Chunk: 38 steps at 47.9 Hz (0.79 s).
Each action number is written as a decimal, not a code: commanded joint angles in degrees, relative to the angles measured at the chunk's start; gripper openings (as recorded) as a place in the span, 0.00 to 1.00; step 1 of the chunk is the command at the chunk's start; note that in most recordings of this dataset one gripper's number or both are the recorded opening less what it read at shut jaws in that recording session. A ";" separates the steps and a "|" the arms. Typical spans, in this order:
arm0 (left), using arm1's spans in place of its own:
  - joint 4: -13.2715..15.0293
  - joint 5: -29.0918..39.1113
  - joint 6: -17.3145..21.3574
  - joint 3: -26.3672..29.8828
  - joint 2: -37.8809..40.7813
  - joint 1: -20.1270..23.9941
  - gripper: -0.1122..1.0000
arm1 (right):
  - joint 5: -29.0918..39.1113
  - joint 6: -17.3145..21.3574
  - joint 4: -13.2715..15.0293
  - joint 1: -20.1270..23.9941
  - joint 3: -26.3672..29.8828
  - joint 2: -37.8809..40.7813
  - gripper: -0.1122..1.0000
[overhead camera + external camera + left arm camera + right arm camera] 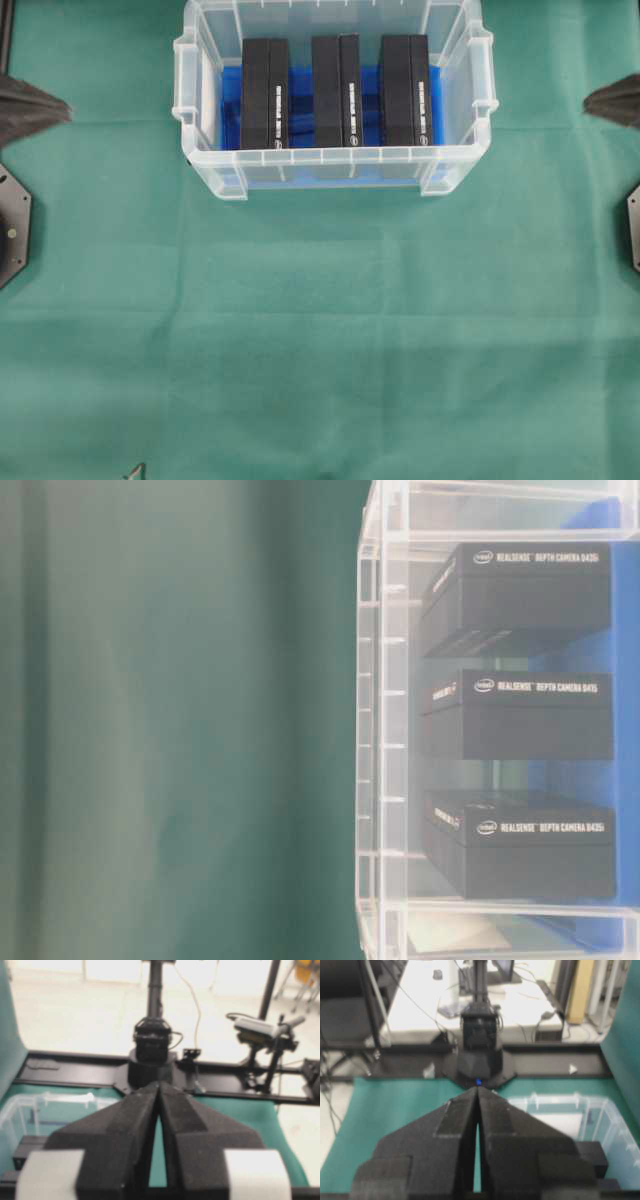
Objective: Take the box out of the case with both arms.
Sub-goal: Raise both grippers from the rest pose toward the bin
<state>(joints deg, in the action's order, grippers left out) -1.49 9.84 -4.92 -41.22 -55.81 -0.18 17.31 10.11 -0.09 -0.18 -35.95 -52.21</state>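
Green cloth-covered table [320,340] filling the overhead view. At top centre of that view, large rectangular clear translucent plastic case [330,165] with rimmed edge and a blue liner [300,105] on its floor. Inside, three black rectangular boxes standing on edge side by side in a row, apart from one another: left box [264,92], middle box [335,90], right box [405,89], each with white lettering along its side. In the table-level view, turned sideways, same three boxes stacked down the right of the frame behind the case's clear wall [385,730], white print reading as depth-camera branding.

Two arms, both drawn back to the frame edges, well apart from the case. Left gripper [62,107] at the left edge, upper part, black fingers [125,1130] pressed together tip to tip, clenched on nothing; white patches on its outer sides in the left wrist view. Right gripper [590,99] at the right edge, upper part, fingers [455,1130] likewise pressed together, nothing between them. Case corner visible at lower left of the left wrist view, lower right of the right wrist view.
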 commanded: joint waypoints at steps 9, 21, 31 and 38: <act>-0.18 11.69 0.00 9.23 3.08 -0.18 0.10 | 9.49 0.79 -0.09 -0.18 8.26 2.99 0.10; -0.09 27.77 -2.99 12.66 6.06 -0.53 0.10 | 26.89 3.43 -0.09 -0.09 9.84 3.87 0.10; -0.09 53.44 -7.03 17.75 10.46 -1.76 0.10 | 48.25 5.80 0.18 -0.18 13.36 6.68 0.10; -0.09 67.85 -9.40 20.92 13.80 -2.55 0.10 | 62.58 5.98 0.35 -0.09 15.91 10.28 0.10</act>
<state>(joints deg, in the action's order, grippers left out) -1.49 71.72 -13.71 -23.12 -43.42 -2.20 73.21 16.00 0.09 -0.18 -22.59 -43.77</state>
